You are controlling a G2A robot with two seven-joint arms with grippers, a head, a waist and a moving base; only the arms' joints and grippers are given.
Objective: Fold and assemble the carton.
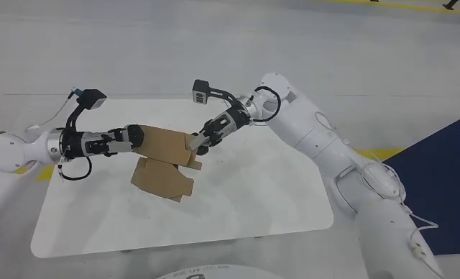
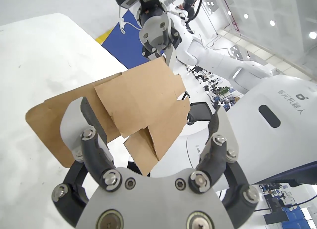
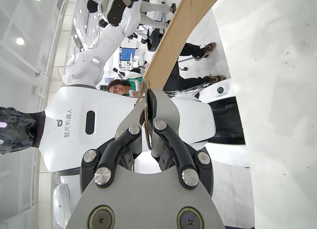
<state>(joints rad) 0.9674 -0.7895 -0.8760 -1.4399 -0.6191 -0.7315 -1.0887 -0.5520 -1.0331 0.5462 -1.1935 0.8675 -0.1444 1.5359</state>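
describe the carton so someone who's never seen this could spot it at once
Find the white round-cornered table. Over it is the carton: part-folded brown cardboard with loose flaps, the right gripper pinching one edge. Nothing else on the table is brown.

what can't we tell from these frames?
- Top view: how far the brown cardboard carton is folded; its panels overlap and its underside is hidden.
- Left wrist view: whether the open left hand touches the carton; one finger partly covers the carton.
- Right wrist view: carton beyond the right hand, cut off by the edge.
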